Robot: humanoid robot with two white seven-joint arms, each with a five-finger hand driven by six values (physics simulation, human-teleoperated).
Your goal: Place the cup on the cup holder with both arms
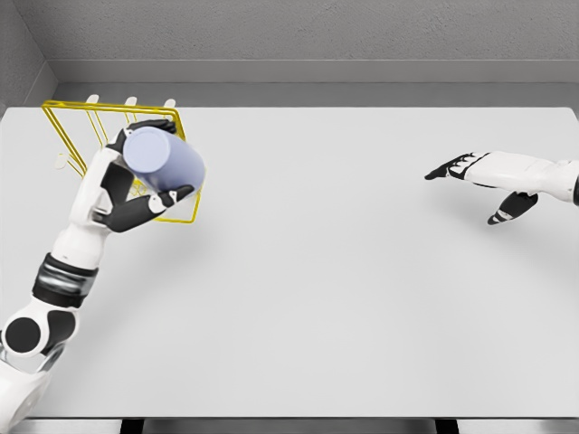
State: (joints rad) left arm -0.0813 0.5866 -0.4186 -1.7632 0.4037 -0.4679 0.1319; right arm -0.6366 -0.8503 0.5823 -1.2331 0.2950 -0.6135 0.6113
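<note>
A pale lavender cup (163,160) is held upside down in my left hand (136,185), whose black fingers wrap around it. The hand and cup hover over the yellow wire cup holder (86,113) at the table's far left, hiding the holder's middle. White pegs (130,101) stick up along the holder's far edge. My right hand (470,176) rests at the right side of the table, far from the cup, with fingers stretched out and nothing in them.
The white table (317,289) spans the view, with its front edge near the bottom. A grey wall (298,36) runs behind it.
</note>
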